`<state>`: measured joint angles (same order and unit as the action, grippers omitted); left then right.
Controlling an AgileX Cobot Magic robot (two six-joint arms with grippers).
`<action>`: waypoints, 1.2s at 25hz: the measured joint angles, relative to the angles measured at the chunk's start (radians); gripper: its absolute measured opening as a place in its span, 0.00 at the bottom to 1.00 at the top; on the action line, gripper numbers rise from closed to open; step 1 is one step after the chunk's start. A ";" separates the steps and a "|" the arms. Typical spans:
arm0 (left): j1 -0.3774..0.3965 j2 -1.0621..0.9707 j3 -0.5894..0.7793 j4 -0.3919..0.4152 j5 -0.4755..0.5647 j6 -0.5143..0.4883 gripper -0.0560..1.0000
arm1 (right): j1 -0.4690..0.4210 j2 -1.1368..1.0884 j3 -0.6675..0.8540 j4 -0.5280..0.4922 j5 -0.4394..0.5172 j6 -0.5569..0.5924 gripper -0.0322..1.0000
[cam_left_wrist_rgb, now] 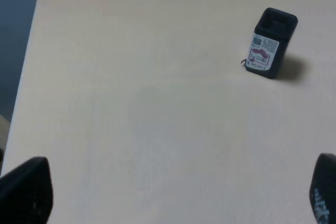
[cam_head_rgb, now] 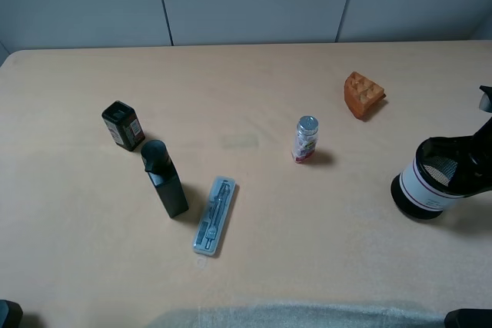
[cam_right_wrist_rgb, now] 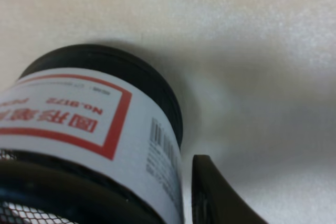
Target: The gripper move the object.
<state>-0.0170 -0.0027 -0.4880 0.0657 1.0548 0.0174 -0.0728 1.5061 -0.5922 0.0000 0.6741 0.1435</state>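
The right gripper (cam_head_rgb: 463,168) sits at the rim of the pen cup (cam_head_rgb: 424,182), which stands upright on the surface (cam_head_rgb: 254,74) directly under it. One dark finger (cam_right_wrist_rgb: 212,198) lies just outside the cup's white label. The other is hard to make out, so the gripper seems to be pinching the mesh wall rather than plainly doing so.

Off to this gripper's left a small silver-capped bottle (cam_head_rgb: 306,140) stands well apart, and an orange wedge (cam_head_rgb: 363,95) lies nearer.

The left gripper (cam_left_wrist_rgb: 176,192) hangs spread wide over bare surface and grips nothing. A small black box (cam_left_wrist_rgb: 270,43) stands well ahead of it.
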 joint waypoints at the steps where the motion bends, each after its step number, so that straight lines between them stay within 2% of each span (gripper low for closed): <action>1: 0.000 0.000 0.000 0.000 0.000 0.000 0.98 | 0.000 -0.017 0.000 0.000 0.010 0.000 0.08; 5: 0.000 0.000 0.000 0.000 0.000 0.000 0.98 | 0.000 -0.076 -0.019 0.000 0.078 0.001 0.08; 14: 0.000 0.000 0.000 0.000 0.000 0.000 0.98 | 0.000 -0.134 -0.188 0.000 0.277 0.004 0.08; 23: 0.000 0.000 0.000 0.000 0.000 0.000 0.98 | 0.001 -0.133 -0.321 0.000 0.396 -0.021 0.08; 30: 0.000 0.000 0.000 0.000 0.000 0.000 0.98 | 0.071 -0.132 -0.429 -0.012 0.439 -0.015 0.08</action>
<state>-0.0170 -0.0027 -0.4880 0.0657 1.0548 0.0174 -0.0022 1.3742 -1.0212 -0.0122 1.1133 0.1286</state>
